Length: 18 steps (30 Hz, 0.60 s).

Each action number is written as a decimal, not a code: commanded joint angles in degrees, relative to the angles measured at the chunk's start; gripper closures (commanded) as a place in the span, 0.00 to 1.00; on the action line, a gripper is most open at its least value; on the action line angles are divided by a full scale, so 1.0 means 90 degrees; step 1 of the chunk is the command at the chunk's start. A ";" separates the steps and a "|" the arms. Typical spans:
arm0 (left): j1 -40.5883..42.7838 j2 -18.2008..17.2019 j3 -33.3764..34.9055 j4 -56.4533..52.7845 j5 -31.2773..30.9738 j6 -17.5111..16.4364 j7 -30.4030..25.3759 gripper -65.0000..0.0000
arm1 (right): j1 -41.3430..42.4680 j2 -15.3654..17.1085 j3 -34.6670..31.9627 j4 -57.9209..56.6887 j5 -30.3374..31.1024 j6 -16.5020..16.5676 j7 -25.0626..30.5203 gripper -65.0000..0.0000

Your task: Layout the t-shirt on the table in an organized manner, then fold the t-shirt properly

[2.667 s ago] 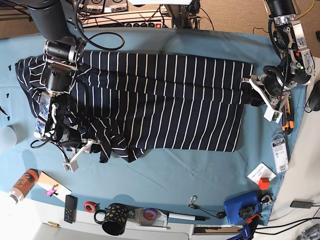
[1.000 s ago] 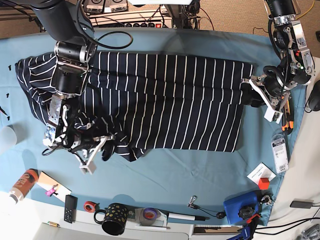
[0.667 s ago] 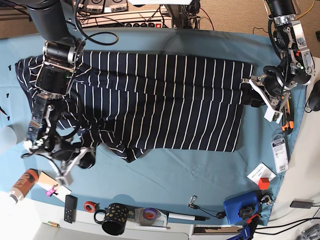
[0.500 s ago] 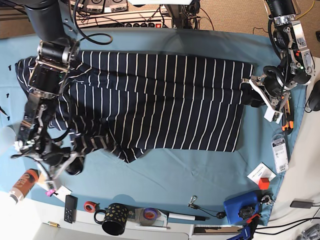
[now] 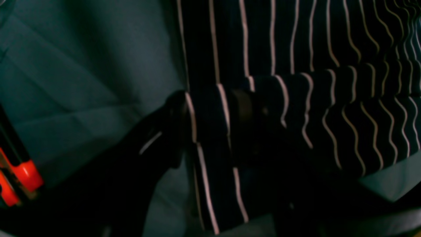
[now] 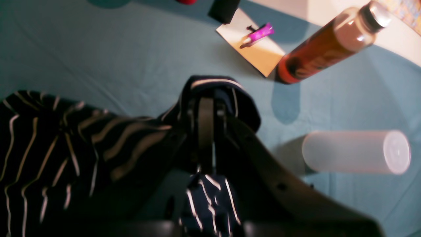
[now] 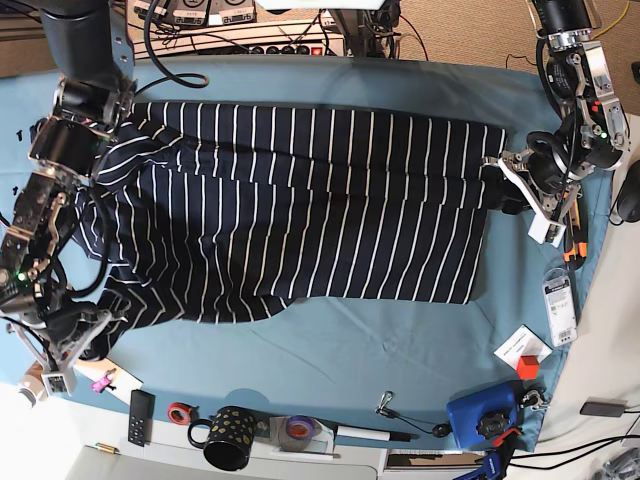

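The navy white-striped t-shirt (image 7: 320, 200) lies spread across the teal table (image 7: 350, 330). Its lower left corner is drawn out toward the table's front left. There my right gripper (image 7: 98, 333) is shut on a bunch of the shirt. In the right wrist view the fabric (image 6: 65, 148) wraps over the closed right gripper (image 6: 206, 98). At the shirt's right edge my left gripper (image 7: 503, 186) pinches the fabric. The left wrist view shows a striped fold (image 5: 296, 39) raised inside the left gripper (image 5: 210, 121) above the table cloth (image 5: 82, 65).
An amber bottle (image 6: 325, 42), a frosted cup (image 6: 355, 151) and a card with a pink clip (image 6: 253, 49) lie just beyond my right gripper. Along the front edge sit a remote (image 7: 141, 417), a black mug (image 7: 232, 437), tape (image 7: 300, 428) and a blue box (image 7: 482, 415). Tags (image 7: 560, 305) lie at the right.
My right gripper has dragged the shirt's crumpled lower left part leftward and toward the front edge, flattening that side. The left arm has not moved.
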 commanded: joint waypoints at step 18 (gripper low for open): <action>-0.0068 -0.0083 -0.0032 0.0100 -0.0117 -0.0029 -0.0185 0.65 | -0.1996 0.0425 0.0024 0.0663 0.2569 0.0585 -0.0182 1.00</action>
